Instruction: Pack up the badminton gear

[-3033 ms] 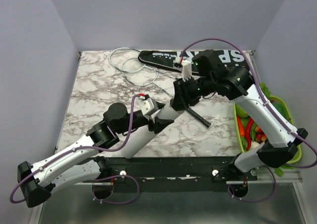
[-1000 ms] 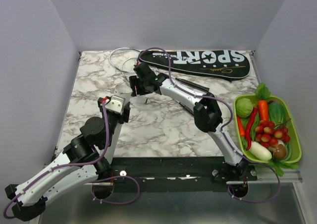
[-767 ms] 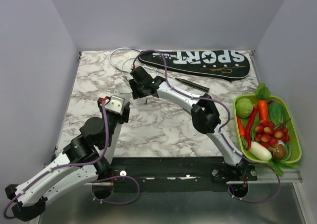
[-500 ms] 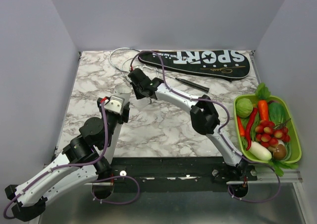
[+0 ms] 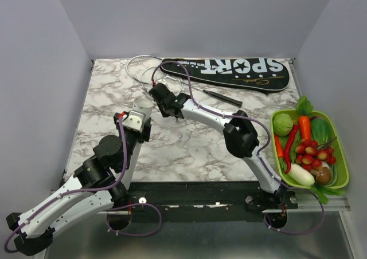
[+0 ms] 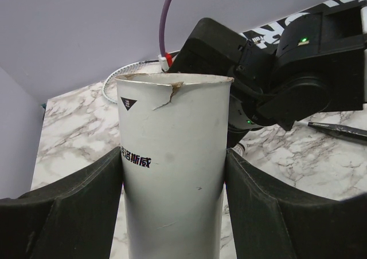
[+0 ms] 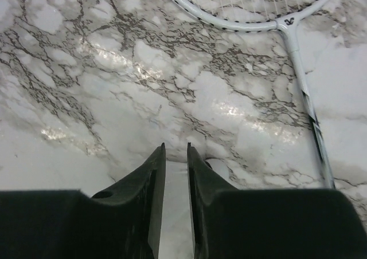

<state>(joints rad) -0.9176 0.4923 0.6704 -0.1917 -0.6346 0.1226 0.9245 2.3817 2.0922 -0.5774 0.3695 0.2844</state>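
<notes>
1. Shuttlecock tube, white paper with a torn rim, stands upright, clamped in the left claw, well left of the bag and nearer the arms.
2. Rackets lie on the table, pale hoops overlapping just off the bag's left tip.
3. Right claw hangs over marble in front of the bag's left tip, jaws nearly together, nothing seen in the slit.
4. Bag lies flat along the far edge, SPORT facing up.
5. Green tray of vegetables sits right of the bag, nearer.

High rear camera overlooks the grey-veined marble table; the right wrist camera hovers close over it, the left looks across it, both sharing the pale oval racket hoop.
</notes>
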